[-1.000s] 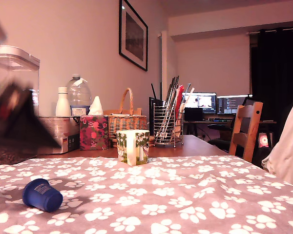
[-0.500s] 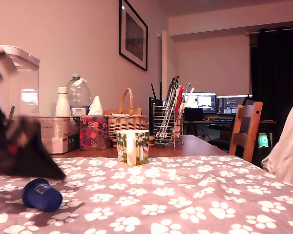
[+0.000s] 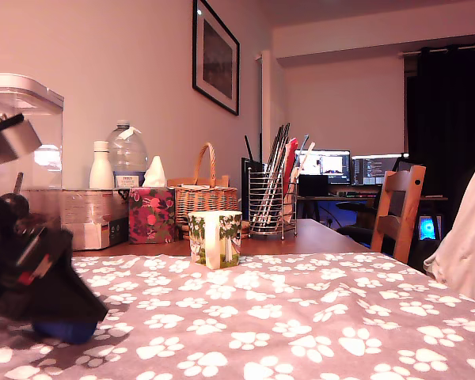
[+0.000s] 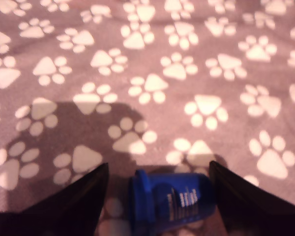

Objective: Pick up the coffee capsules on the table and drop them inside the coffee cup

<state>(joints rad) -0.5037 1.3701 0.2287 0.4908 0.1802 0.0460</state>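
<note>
Gripper [image 4: 157, 196] is spread wide and grasps nothing; the blue capsule [image 4: 171, 200] lies on its side on the tablecloth [image 4: 196, 59] between the two fingers, long axis pointing across from finger to finger.

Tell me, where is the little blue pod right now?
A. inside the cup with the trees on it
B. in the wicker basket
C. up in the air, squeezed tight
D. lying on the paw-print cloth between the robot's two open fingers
D: in the wrist view the blue pod lies on its side on the paw-print cloth, with the gripper open, one dark finger either side and gaps showing.
</note>
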